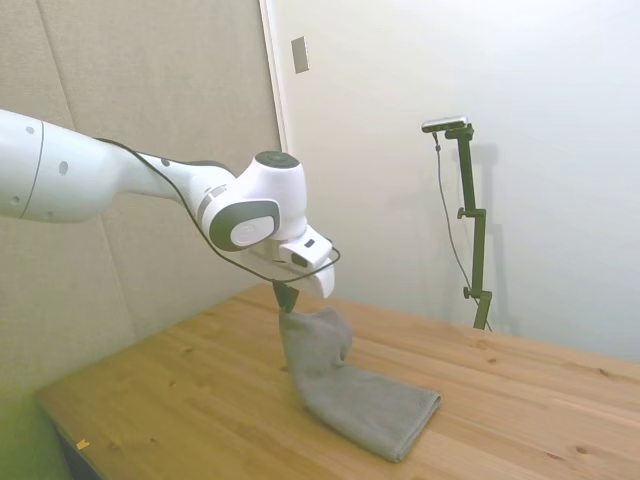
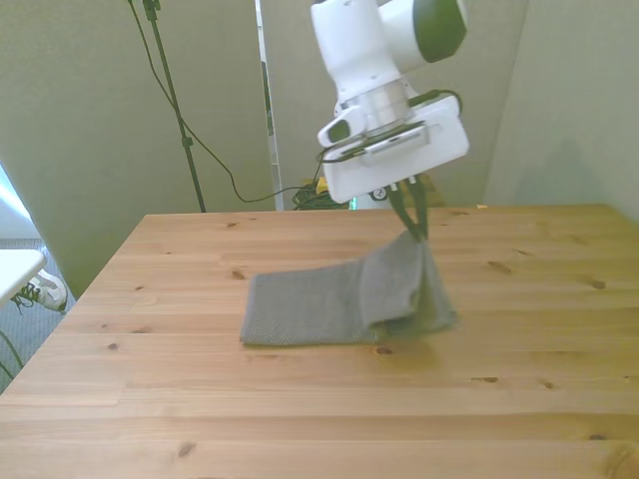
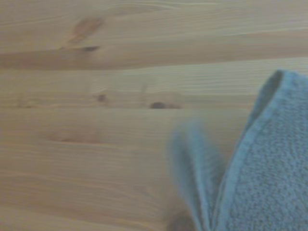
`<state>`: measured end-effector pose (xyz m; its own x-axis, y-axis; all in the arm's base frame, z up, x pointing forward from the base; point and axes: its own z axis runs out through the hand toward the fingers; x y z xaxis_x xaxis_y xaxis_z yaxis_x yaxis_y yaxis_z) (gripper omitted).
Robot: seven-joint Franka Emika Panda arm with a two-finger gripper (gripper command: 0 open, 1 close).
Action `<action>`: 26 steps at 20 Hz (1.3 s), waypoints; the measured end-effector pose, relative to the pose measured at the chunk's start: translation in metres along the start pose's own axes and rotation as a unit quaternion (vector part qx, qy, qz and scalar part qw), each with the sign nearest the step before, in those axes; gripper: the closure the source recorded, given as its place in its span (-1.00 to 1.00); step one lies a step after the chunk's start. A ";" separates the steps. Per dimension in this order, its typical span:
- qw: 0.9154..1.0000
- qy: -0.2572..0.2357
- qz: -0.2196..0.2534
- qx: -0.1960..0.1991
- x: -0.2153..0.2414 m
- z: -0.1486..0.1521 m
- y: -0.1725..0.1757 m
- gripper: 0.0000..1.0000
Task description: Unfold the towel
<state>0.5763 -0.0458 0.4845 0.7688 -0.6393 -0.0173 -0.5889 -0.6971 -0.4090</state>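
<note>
You are mid-unfold: your gripper (image 2: 411, 222) is clenched on 1 end of the towel (image 2: 344, 299), lifting that end off the bench (image 2: 200, 399) while the rest lies flat. The towel sits mid-bench, its long axis running across the front view, flat end pointing to that view's left. Next, you likely need to carry the raised layer away from the flat part, then lower it.

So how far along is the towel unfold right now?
Done: the tool is shut on one edge of the towel and has that edge raised off the wooden table. In hand: the lifted layer hangs from the tool while the rest lies flat, toward the front view's left. Left: carry that edge over, lay the towel out in one layer, and release.
</note>
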 end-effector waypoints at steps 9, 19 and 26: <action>0.992 -0.082 -0.078 -0.048 -0.052 0.082 -0.016 -1.00; 0.986 -0.134 -0.091 -0.043 -0.059 0.082 -0.015 -1.00; 0.994 -0.037 -0.014 -0.105 -0.026 0.069 0.009 -1.00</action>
<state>0.5679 -0.0128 0.4187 0.7970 -0.5987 -0.0790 -0.6004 -0.7715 -0.2103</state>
